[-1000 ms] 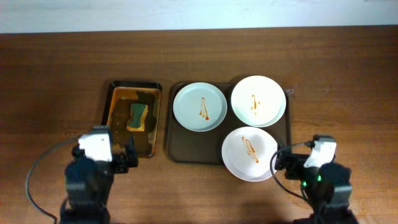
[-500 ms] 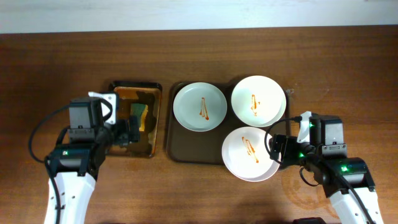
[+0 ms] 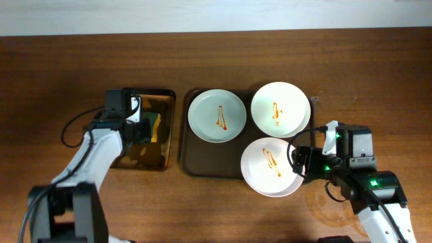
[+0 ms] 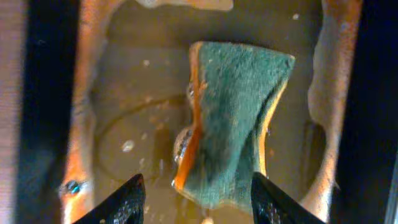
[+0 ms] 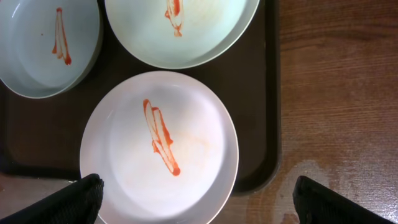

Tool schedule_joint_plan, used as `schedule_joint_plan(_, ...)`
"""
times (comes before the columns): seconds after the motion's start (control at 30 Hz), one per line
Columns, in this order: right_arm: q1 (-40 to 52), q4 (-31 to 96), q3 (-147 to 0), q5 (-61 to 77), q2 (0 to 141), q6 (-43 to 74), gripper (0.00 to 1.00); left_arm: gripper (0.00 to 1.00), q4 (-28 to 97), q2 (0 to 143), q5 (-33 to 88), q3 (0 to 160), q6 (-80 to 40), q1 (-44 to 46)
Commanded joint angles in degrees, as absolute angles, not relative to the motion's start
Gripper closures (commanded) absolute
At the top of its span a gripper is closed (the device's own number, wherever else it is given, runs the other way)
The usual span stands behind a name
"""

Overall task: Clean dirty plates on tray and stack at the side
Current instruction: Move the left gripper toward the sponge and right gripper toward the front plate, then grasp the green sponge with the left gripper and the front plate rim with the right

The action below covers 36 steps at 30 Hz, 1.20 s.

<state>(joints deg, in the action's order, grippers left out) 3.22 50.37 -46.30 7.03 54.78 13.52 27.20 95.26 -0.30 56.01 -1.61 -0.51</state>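
Three dirty plates lie on the dark-brown tray (image 3: 194,159), each with an orange-red sauce streak: a faintly blue-green one (image 3: 217,116) at the back left, a white one (image 3: 281,109) at the back right, and a white one (image 3: 271,167) at the front. My right gripper (image 3: 302,164) is open well above the front plate's right rim. In the right wrist view (image 5: 208,202) one finger is over the front plate's (image 5: 158,146) left edge and the other over the tabletop. My left gripper (image 4: 199,205) is open, with the near end of a green-and-orange sponge (image 4: 233,124) between its fingertips.
The sponge (image 3: 154,125) lies in a smaller black-rimmed tray (image 3: 152,159) with a wet orange-brown bottom, left of the big tray. My left gripper (image 3: 140,129) hangs over it. Bare wood-grain tabletop (image 3: 378,101) lies right of the big tray, with a damp mark (image 5: 311,174) by its corner.
My left arm has reached forward from the table's front edge to over the small tray and the sponge. My right gripper turned and shifted slightly at the front plate and has held still since.
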Motion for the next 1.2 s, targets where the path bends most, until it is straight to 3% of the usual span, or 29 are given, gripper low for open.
schedule_joint_plan(0.0, 3.75, 50.39, -47.59, 7.33, 54.81, 13.82, 0.02, 0.50, 24.45, 97.65, 3.73, 56.90, -1.74, -0.54)
schedule_joint_plan(0.5, 3.75, 50.39, -47.59, 7.33, 54.81, 13.82, 0.02, 0.60, 19.77, 102.17, 4.91, 56.88, -1.74, 0.69)
schedule_joint_plan(0.57, 3.75, 50.37, -47.59, 7.33, 54.81, 13.82, 0.02, 0.70, 19.73, 102.61, 4.93, 56.88, -1.74, 0.69)
schedule_joint_plan(0.7, 3.75, 50.37, -47.59, 7.33, 54.81, 13.82, 0.02, 1.00, 19.66, 102.65, 4.91, 56.88, -1.74, 0.69)
schedule_joint_plan(1.17, 3.75, 50.37, -47.59, 7.31, 54.81, 13.80, 0.02, 1.00, 23.22, 95.46, 4.73, 58.54, -1.78, 0.69)
